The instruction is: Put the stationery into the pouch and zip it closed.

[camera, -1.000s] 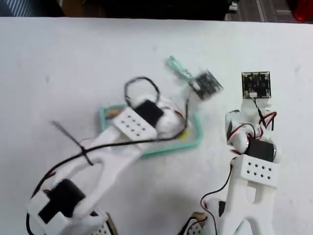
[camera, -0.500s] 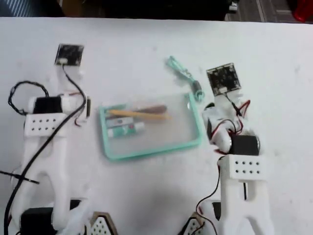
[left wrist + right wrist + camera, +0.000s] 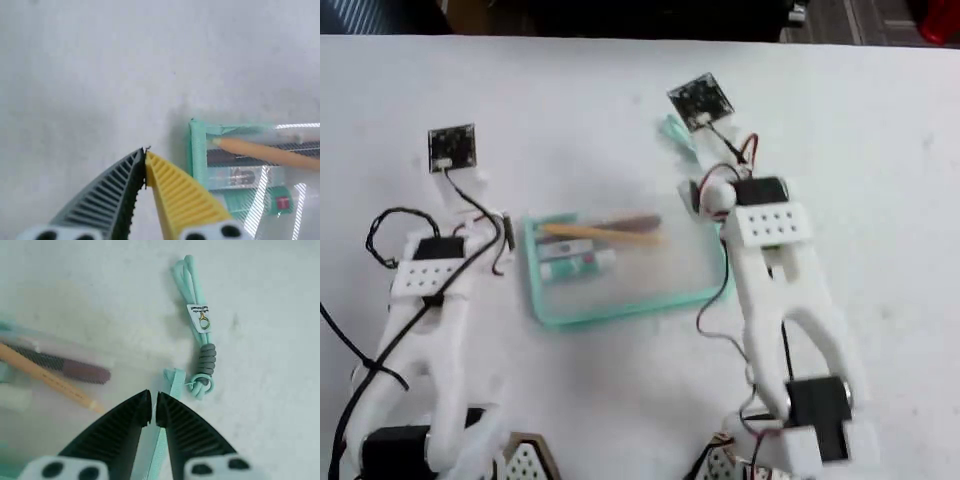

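A clear pouch with a teal rim (image 3: pixel 620 305) lies flat mid-table. Inside it are a tan pencil (image 3: pixel 605 233), a dark pen (image 3: pixel 632 221) and a small white-and-green stick (image 3: pixel 575 265). My left gripper (image 3: pixel 145 151) is shut and holds nothing, just off the pouch's corner (image 3: pixel 198 131), low over bare table; the high view shows it (image 3: pixel 506 232) left of the pouch. My right gripper (image 3: pixel 153 408) is shut, with its tips over the teal zip tape (image 3: pixel 171 377) at the pouch's right end. The pouch's teal cord (image 3: pixel 199 315) with a grey knot (image 3: pixel 207 357) trails away beyond it.
The right arm (image 3: pixel 765 225) covers the pouch's right edge in the high view. The teal cord (image 3: pixel 676 132) lies behind the pouch on the white table (image 3: pixel 570 100). The arm bases stand at the near edge, and dark clutter lies past the far edge.
The left arm has pulled back off the pouch to its left side. The right arm has swung left and forward to the pouch's right end, by the cord.
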Controlling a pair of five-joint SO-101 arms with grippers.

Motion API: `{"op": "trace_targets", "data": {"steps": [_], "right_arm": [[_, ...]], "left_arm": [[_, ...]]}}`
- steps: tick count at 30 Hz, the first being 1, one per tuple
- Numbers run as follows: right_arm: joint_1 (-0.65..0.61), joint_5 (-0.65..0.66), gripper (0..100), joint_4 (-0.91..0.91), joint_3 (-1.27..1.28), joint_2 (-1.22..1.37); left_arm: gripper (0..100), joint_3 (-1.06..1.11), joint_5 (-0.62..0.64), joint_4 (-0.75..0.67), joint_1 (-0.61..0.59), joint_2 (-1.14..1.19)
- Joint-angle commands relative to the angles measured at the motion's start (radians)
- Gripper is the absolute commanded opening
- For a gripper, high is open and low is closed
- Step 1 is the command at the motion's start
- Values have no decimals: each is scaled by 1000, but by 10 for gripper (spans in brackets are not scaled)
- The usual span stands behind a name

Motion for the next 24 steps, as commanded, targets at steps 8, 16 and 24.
{"op": "trace_targets", "data": {"steps": [8,16,24], "right_arm": [[19,17,17,4,-339,390],[50,17,17,-2,-347,450],[42,17,17,-10,-384,501]], "left_arm": [[22,25,2,-89,-4,-39],[22,25,3,-89,-4,-39],[22,28,3,-89,-4,-39]]}}
